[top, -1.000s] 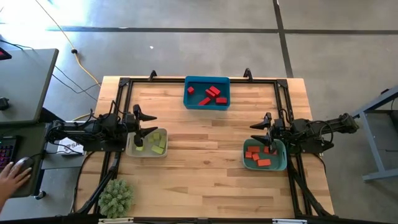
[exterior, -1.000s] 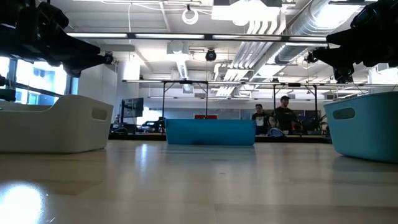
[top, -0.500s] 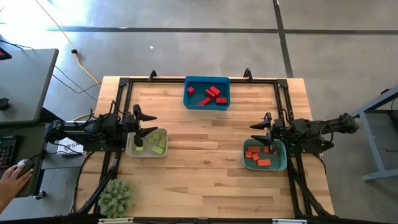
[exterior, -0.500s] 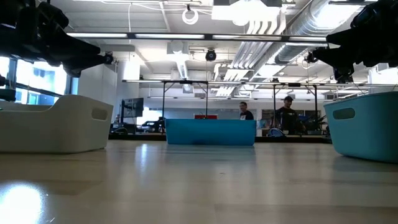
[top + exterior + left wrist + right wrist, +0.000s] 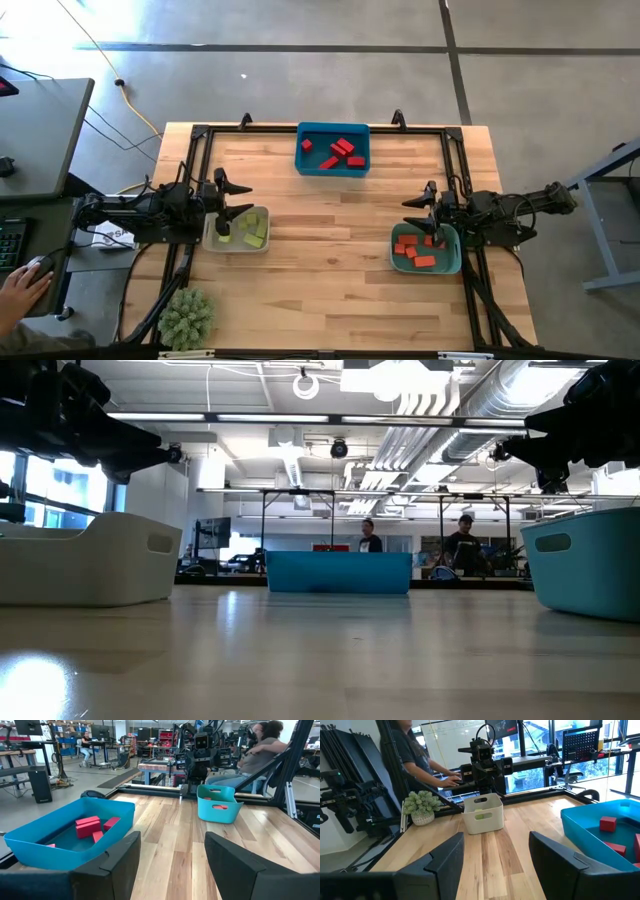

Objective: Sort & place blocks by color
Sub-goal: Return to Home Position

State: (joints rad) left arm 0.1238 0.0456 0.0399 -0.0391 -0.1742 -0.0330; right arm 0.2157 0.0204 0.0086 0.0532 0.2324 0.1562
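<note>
Red blocks [image 5: 340, 152] lie in the blue tray [image 5: 304, 166] at the table's far middle. Yellow-green blocks [image 5: 252, 230] lie in the beige tray [image 5: 212, 238] at the left. Orange-red blocks [image 5: 415, 252] lie in the teal tray [image 5: 454, 262] at the right. My left gripper [image 5: 243, 200] hangs open and level over the beige tray's far left part, holding nothing [image 5: 172, 865]. My right gripper [image 5: 412, 213] hangs open and level over the teal tray's far edge, also holding nothing [image 5: 496, 865].
A fuzzy green plant ball [image 5: 187, 317] stands at the near left corner. Black frame rails [image 5: 320, 127] run along the table's edges. Bare wood [image 5: 330, 250] lies between the three trays. A person's hand [image 5: 20, 290] rests at the desk left of the table.
Both arms and all blocks have kept still. A person in the room beyond the table's far edge has walked toward the left in the low view.
</note>
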